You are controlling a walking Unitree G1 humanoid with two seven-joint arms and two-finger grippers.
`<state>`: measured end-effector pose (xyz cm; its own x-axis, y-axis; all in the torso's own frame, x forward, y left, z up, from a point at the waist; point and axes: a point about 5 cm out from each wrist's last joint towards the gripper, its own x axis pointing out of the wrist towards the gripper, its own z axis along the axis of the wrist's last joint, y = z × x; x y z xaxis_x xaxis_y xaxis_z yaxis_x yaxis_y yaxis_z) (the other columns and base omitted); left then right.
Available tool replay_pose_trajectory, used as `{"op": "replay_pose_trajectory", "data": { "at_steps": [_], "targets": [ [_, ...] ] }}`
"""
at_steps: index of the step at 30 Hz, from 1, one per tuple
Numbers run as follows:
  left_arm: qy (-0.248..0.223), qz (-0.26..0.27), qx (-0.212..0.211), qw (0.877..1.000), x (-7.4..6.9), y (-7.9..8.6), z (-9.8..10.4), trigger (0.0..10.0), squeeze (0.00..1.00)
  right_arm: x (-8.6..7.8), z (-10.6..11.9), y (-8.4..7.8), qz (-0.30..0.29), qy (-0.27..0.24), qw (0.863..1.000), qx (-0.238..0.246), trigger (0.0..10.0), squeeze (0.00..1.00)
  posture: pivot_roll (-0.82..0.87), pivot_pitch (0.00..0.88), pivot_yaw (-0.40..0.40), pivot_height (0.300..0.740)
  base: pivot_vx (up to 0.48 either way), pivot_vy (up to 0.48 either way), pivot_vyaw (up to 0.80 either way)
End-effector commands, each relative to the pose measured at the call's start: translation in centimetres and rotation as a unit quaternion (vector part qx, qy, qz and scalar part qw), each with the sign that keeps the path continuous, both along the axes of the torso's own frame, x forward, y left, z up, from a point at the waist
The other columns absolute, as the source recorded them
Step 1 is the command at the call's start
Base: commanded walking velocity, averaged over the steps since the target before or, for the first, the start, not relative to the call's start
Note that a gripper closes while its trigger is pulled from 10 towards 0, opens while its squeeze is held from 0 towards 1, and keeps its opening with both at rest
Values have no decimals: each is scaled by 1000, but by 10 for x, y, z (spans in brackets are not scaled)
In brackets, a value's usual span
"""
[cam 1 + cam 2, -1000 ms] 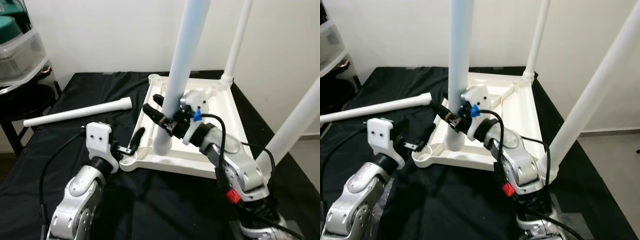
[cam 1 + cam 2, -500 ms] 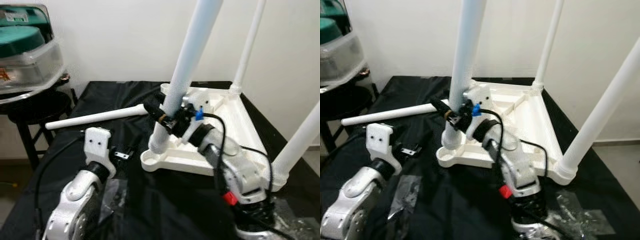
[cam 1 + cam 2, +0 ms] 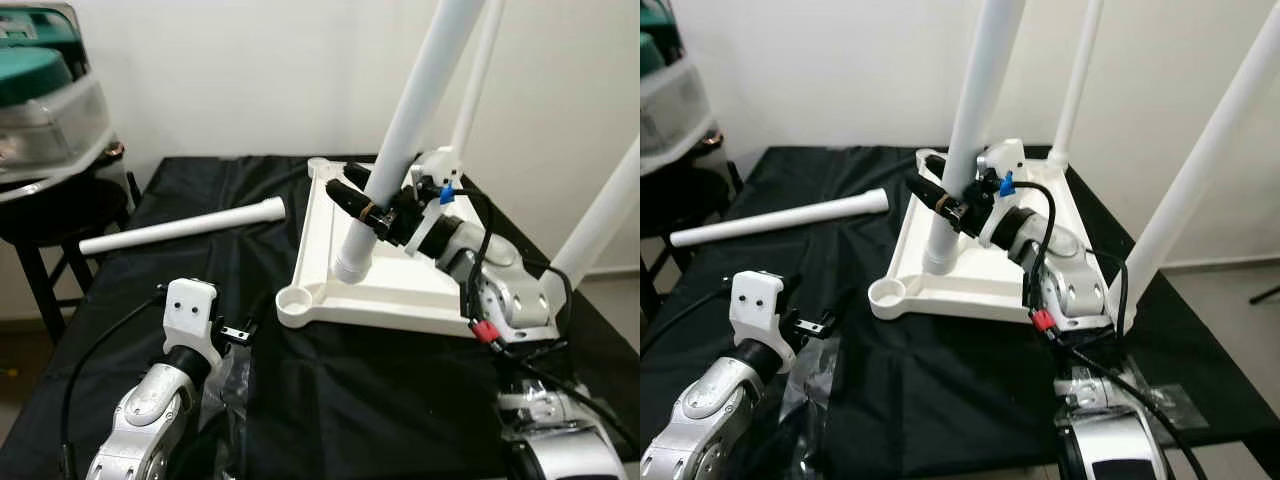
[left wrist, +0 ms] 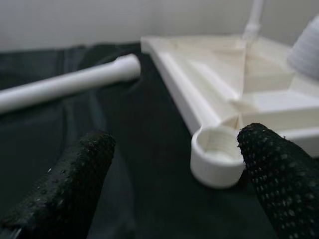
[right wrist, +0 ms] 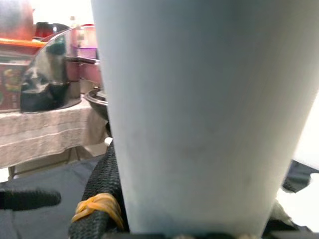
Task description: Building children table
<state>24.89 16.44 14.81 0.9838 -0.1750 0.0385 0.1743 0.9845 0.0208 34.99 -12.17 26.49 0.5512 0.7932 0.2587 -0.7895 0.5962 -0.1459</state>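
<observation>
Right gripper [image 3: 372, 207] is clamping a white leg [image 3: 400, 140] whose base is held above the inverted tabletop [image 3: 392, 285], short of the vacant near corner socket [image 3: 293, 300]. Two further legs are standing in sockets. Left gripper [image 4: 169, 164], fingers wide apart and holding nothing, is hovering just beside that socket. One loose leg [image 3: 180, 226] is lying on the surface beside the tabletop, awaiting fitting.

White tabletop [image 3: 400, 285] lies upside down, three legs [image 3: 395, 160] upright; fourth leg [image 3: 180, 227] lies loose beside it.
</observation>
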Motion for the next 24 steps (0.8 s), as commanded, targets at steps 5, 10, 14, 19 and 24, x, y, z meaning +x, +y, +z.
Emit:
{"op": "replay_pose_trajectory", "data": {
  "at_steps": [5,10,14,19,24],
  "targets": [
    [33,23,1,999,-15,0,-19,10000,0,5,12,24,58,-33,998,9,10000,0,54,213,-16,740,0,0,0],
    [31,19,-5,999,-18,-2,-14,10000,0,3,17,31,85,-43,995,24,10000,0,51,241,-13,740,0,0,0],
    [24,23,-15,999,-19,1,-6,10000,0,1,26,32,112,-58,992,29,10000,0,49,262,-10,740,0,0,0],
    [20,24,-16,999,-20,2,-2,10000,0,1,31,32,123,-64,990,33,10000,0,57,268,-9,740,0,0,0],
    [11,30,-13,999,-22,9,6,10000,0,7,45,27,145,-76,986,37,10000,0,75,294,-5,740,0,0,0]
  ]
}}
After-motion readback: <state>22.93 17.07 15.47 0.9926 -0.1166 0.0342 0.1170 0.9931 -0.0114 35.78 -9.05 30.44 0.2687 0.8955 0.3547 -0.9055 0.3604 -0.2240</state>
